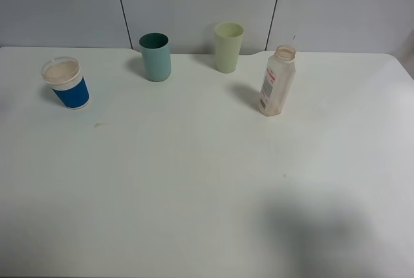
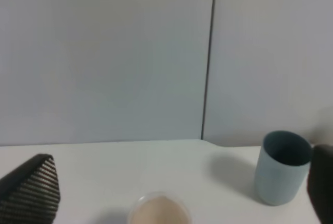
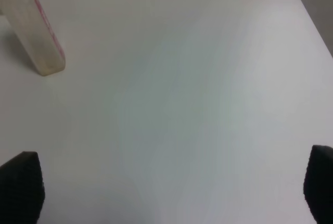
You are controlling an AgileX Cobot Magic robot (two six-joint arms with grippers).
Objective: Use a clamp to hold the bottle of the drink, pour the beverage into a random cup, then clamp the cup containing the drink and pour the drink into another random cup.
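From the high camera I see the white table [image 1: 207,187] with four things standing upright and well apart. The blue cup [image 1: 66,84] is at the left, and something pale brown fills it near the rim, so I judge the beverage [image 1: 61,71] is already there. The teal tumbler [image 1: 155,57] and the pale green tumbler [image 1: 228,46] stand at the back. The bottle [image 1: 277,81] is at the right and looks nearly empty. My arms are not visible here.

In the left wrist view, my left gripper [image 2: 171,193] is spread wide, holding nothing. The blue cup's mouth [image 2: 158,212] lies between the fingers, low in the picture, and the teal tumbler [image 2: 281,168] stands beyond it.

In the right wrist view, my right gripper [image 3: 171,193] is also spread wide and empty, over bare table; the bottle [image 3: 32,28] stands aside.

The blue cup looks thin and light, probably soft under pressure (and full, so it can spill). I think I should take it around the ribbed white band, gently, not at the clear rim.
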